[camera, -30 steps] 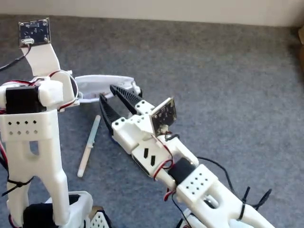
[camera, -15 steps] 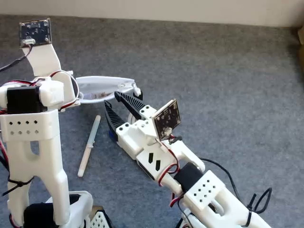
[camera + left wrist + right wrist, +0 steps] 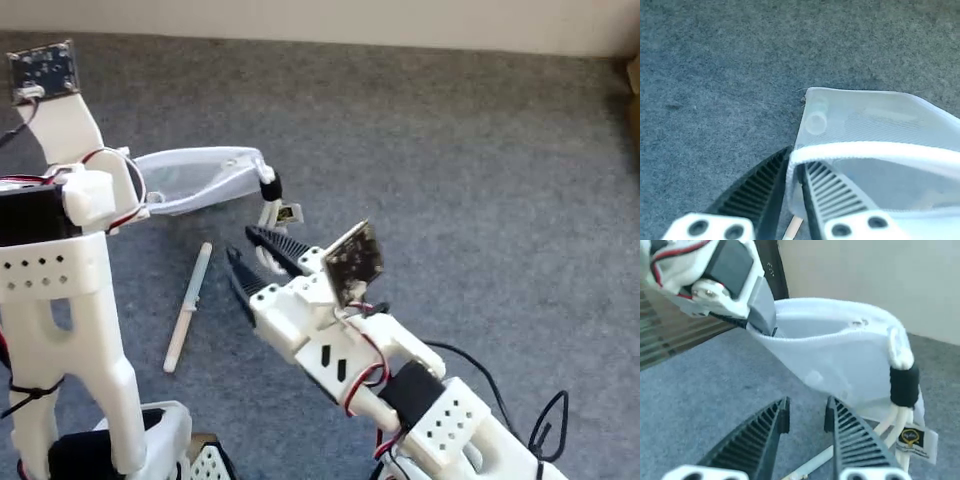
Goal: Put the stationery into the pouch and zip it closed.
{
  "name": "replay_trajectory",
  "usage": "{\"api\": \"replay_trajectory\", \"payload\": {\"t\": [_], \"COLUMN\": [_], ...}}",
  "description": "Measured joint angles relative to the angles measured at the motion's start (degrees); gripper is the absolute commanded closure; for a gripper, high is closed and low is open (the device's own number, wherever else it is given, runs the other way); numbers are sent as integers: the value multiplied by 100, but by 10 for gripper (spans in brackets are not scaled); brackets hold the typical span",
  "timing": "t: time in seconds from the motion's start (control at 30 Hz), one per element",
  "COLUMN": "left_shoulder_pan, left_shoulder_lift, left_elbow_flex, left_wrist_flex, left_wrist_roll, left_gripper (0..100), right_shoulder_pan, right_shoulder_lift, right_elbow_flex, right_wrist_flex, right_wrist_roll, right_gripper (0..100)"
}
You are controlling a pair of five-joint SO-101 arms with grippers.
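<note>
The mesh pouch (image 3: 200, 176) is clamped at one end by the left gripper (image 3: 794, 161). The right gripper (image 3: 240, 246) is held parted and empty. The pouch could be pulled free if tugged.

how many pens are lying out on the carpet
1: a white pen lies on the grey carpet, outside the pouch that the left pincer grips. Others may be hidden inside the pouch.

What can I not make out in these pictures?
Left wrist view: what the pouch, pinched by the left gripper, holds; the mesh blurs it.
Right wrist view: most of the pen, behind the right gripper.
High view: the left gripper's fingers, behind its arm.
</note>
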Motion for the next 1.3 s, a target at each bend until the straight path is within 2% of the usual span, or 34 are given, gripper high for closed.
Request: {"api": "replay_trajectory", "payload": {"t": [0.27,0.6,0.9,1.3], "left_shoulder_pan": [-510,-809,-809,-809], "left_shoulder_lift": [35,44,44,44], "left_elbow_flex": [9,18,62,62], "left_wrist_flex": [-123,-220,-229,-229], "left_wrist_roll": [220,255,255,255], "left_gripper": [992,992,992,992], "right_shoulder_pan": [-193,-246,-246,9], "right_shoulder_lift": [1881,4149,5240,6462], "right_elbow_flex": [-281,-1908,-2690,-3437], "right_wrist_flex": [53,1442,1864,1890], "right_wrist_roll": [0,0,211,281], "right_gripper": [882,882,882,882]}}
